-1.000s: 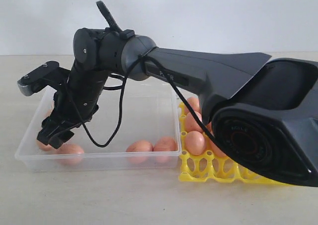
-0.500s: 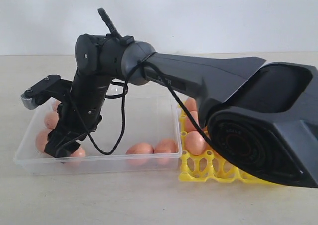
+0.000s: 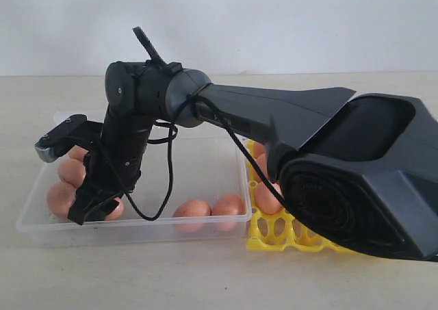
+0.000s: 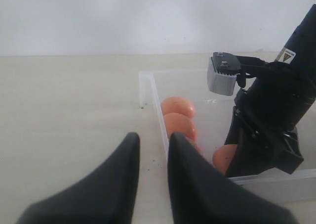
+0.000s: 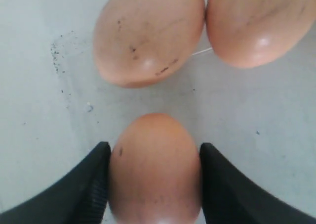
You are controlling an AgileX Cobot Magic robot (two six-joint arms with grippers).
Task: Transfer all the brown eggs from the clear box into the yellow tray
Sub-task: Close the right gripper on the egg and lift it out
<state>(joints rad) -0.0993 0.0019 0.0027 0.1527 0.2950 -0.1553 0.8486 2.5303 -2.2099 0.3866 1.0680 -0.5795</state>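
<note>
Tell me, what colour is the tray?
Bright yellow; the tray shows best in the exterior view.

One clear box [image 3: 205, 156], one yellow tray [image 3: 274, 240]. Five brown eggs [image 3: 60, 197] show plainly in the box: three at the left of the frame, two at lower middle. At least three more sit in the tray, others hidden. Two hands: left hand [image 4: 150, 142], right hand [image 5: 153, 152].

Bright, even light, soft shadows, mild blur.

We're angling our right arm [image 3: 274, 115] downward, right gripper [image 5: 154, 149] pinching a brown egg [image 5: 154, 184]; left gripper [image 4: 154, 137] is hanging slightly parted.
</note>
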